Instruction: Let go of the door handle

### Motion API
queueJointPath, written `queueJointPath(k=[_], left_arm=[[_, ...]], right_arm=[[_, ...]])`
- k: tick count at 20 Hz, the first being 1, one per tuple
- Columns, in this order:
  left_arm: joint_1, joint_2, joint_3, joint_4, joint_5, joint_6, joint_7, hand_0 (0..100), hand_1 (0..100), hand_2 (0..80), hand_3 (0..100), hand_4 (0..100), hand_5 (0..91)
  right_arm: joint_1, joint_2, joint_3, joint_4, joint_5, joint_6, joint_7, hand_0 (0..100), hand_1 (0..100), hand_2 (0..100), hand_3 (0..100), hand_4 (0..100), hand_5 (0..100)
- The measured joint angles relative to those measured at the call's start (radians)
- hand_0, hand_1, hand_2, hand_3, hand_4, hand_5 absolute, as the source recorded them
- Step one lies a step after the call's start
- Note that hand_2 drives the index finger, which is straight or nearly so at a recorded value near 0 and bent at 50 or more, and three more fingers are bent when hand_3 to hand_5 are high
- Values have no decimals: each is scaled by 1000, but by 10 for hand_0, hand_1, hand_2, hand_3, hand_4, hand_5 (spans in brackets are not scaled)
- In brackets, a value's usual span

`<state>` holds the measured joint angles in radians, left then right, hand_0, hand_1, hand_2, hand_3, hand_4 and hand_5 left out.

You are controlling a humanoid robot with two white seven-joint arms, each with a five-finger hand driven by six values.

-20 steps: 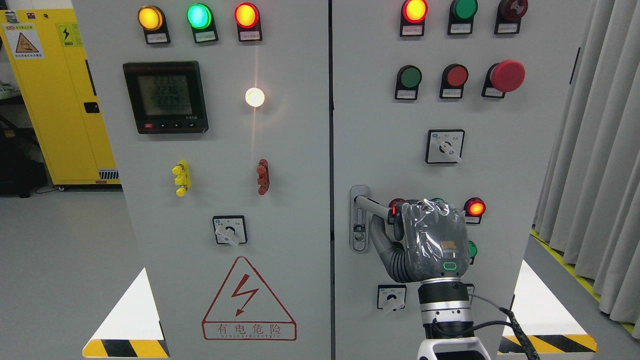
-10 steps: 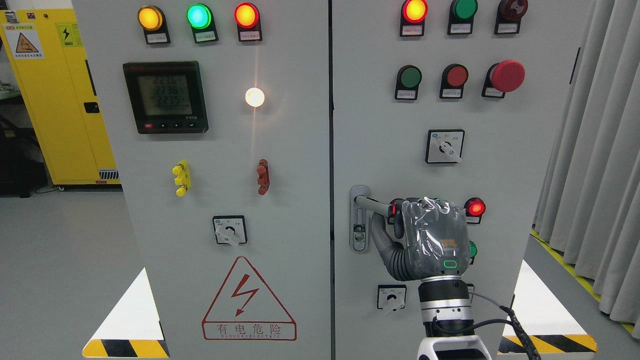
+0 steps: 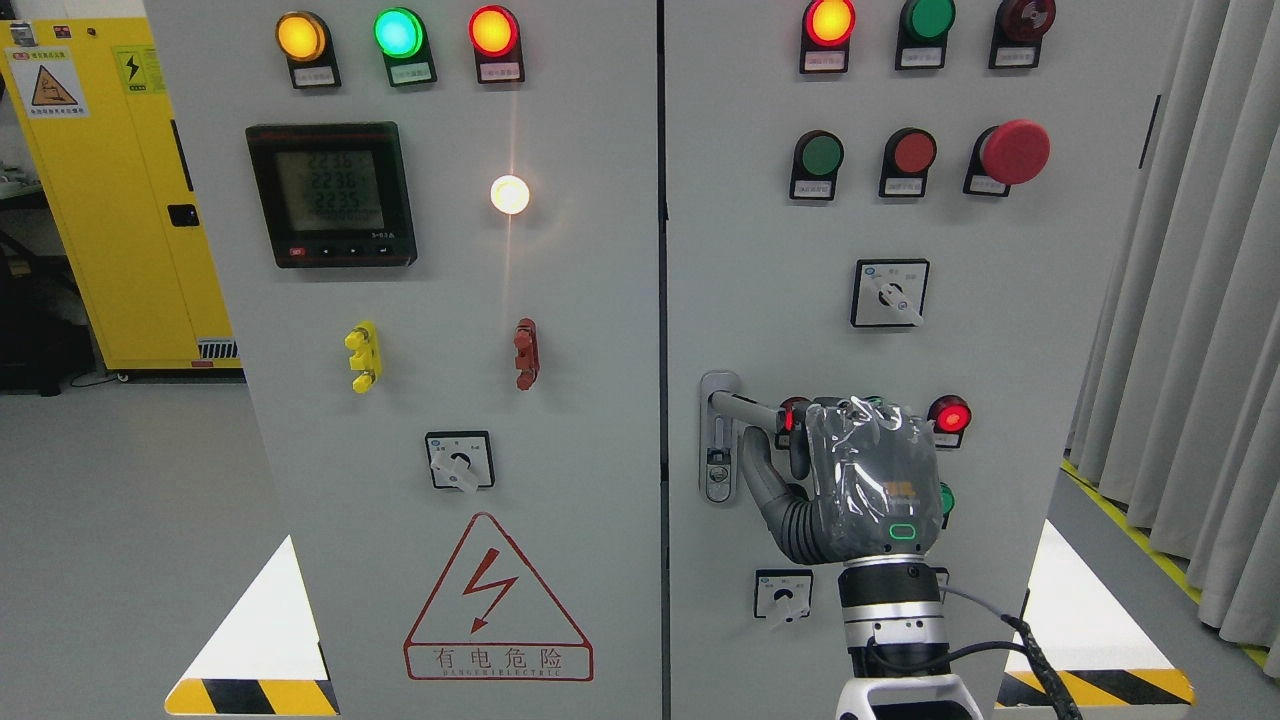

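Right hand (image 3: 868,478) curled around door handle (image 3: 745,405) near right door's (image 3: 1000,230) left edge; clear panel above.

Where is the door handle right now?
In the head view the door handle sits on the right door, by its left edge near the middle seam, below the rotary switch. The right hand is wrapped over its far end.

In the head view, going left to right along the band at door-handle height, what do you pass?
Yellow terminal block → dark red terminal block → door handle → right hand, shut on the door handle → lit red lamp → grey curtain.
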<state>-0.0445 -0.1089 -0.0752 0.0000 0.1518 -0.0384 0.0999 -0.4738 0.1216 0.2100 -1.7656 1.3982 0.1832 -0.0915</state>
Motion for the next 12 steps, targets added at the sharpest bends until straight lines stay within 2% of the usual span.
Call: queueJointPath(k=[2, 4, 5, 6, 8, 10, 12], left_arm=[[0, 0, 0, 0, 0, 0, 0, 120, 556, 0, 0, 0, 0], [0, 0, 0, 0, 0, 0, 0, 120, 556, 0, 0, 0, 0], [0, 0, 0, 0, 0, 0, 0, 120, 556, 0, 0, 0, 0], [0, 0, 0, 0, 0, 0, 0, 120, 556, 0, 0, 0, 0], [0, 0, 0, 0, 0, 0, 0, 120, 556, 0, 0, 0, 0], [0, 0, 0, 0, 0, 0, 0, 120, 556, 0, 0, 0, 0], [0, 0, 0, 0, 0, 0, 0, 120, 556, 0, 0, 0, 0]], right_arm=[[15, -5, -1, -6, -1, -4, -12, 597, 457, 898, 1000, 1000, 1000], [35, -10, -7, -14, -2, -11, -16, 598, 457, 811, 1000, 1000, 1000], [46, -12, -10, -20, -2, -17, -20, 598, 457, 811, 1000, 1000, 1000], [59, -15, -15, -27, -3, -25, -26, 597, 455, 709, 1000, 967, 938], [85, -20, -28, -41, -9, -54, -47, 587, 450, 671, 1000, 929, 896], [118, -24, -46, -57, -24, -94, -66, 556, 443, 580, 854, 813, 699], [148, -27, -68, -73, -37, -134, -76, 543, 440, 504, 756, 729, 614]])
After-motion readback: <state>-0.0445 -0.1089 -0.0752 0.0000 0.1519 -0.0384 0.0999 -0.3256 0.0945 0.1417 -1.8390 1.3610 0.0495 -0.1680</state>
